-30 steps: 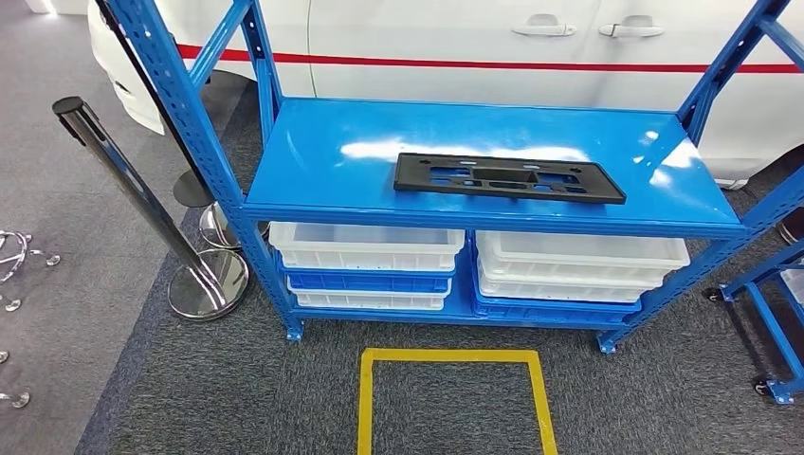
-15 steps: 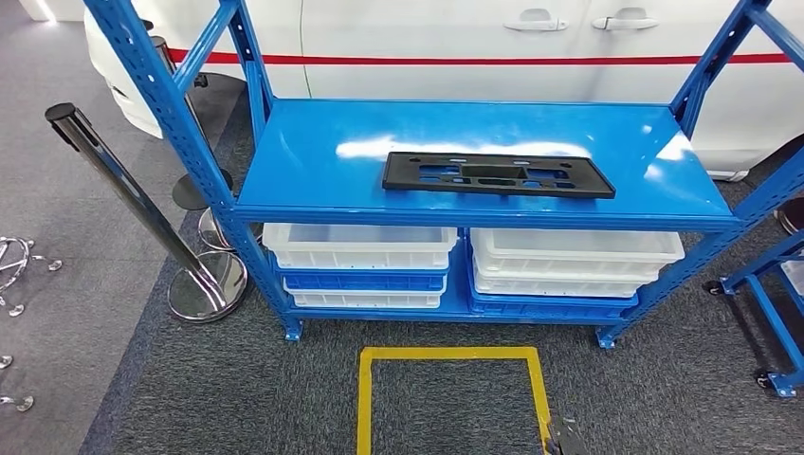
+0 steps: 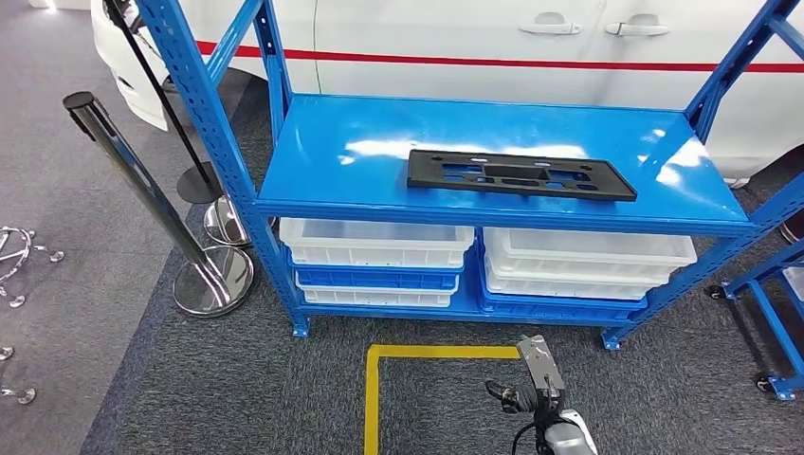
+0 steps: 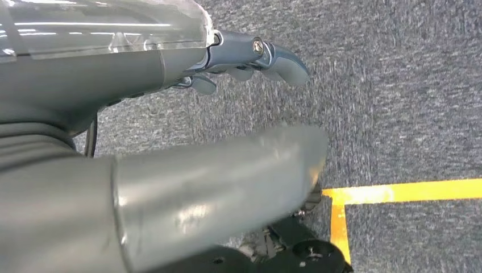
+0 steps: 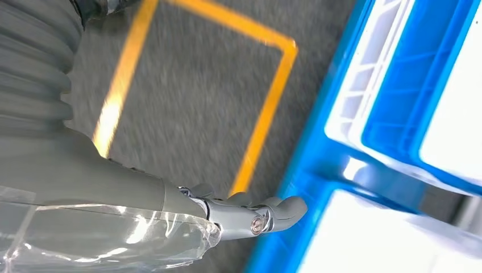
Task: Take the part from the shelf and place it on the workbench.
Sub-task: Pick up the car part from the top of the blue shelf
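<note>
The shelf (image 3: 313, 161) top is open blue sheet all around the part (image 3: 520, 175), with wide bare room at 9 o'clock of it and a narrower strip at 3 o'clock. Slanted blue uprights (image 3: 204, 104) fence both ends (the right one (image 3: 735, 62) leans over the far corner). Behind, at 12 o'clock, stands a white car (image 3: 455, 38). Below the top, stacked bins (image 3: 374, 248) fill the lower level. Chrome posts (image 3: 142, 194) stand at 9 o'clock of the rack.

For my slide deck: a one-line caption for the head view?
Black part lying flat on the blue shelf, right hand low over the floor's yellow square.
</note>
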